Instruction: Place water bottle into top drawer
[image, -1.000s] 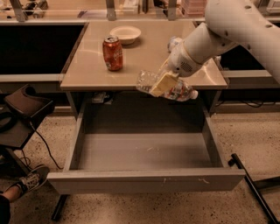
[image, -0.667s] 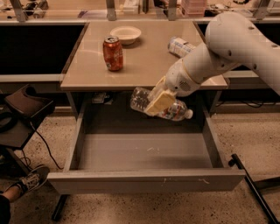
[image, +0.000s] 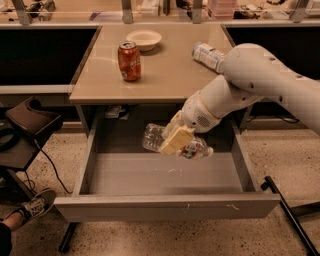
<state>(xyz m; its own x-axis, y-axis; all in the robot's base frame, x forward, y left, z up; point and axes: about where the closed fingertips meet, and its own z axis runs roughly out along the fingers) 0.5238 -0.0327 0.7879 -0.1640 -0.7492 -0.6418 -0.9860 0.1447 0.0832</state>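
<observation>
The tan-padded fingers (image: 176, 141) of the gripper (image: 173, 146) are clamped across the middle of the water bottle (image: 151, 136). The bottle is held lying on its side, roughly level, at the centre of the frame. Its clear crinkled body is seen sticking out to the left of the fingers, and its other end to the right. The right end bears the cap. The bottle is carried over the back part of the open top drawer (image: 165, 206), just below the front edge of the table (image: 170, 75).

The drawer is pulled out toward the bottom of the frame. Its bare grey floor is exposed, and small white scuffs are seen on the flat front panel. The gripper is borne by a white arm (image: 260, 80) that enters from the right edge of the frame and crosses the table's right front corner.

On the tan tabletop, an orange-red soda can (image: 129, 61) stands upright in the upper left part. A pale bowl (image: 144, 39) sits just behind it. A bottle with a white-blue label (image: 206, 54) lies on its side at the upper right, partly hidden by the arm. A shoe (image: 34, 206) is seen at the lower left on the speckled floor, and a black bar (image: 290, 215) lies at the lower right.
</observation>
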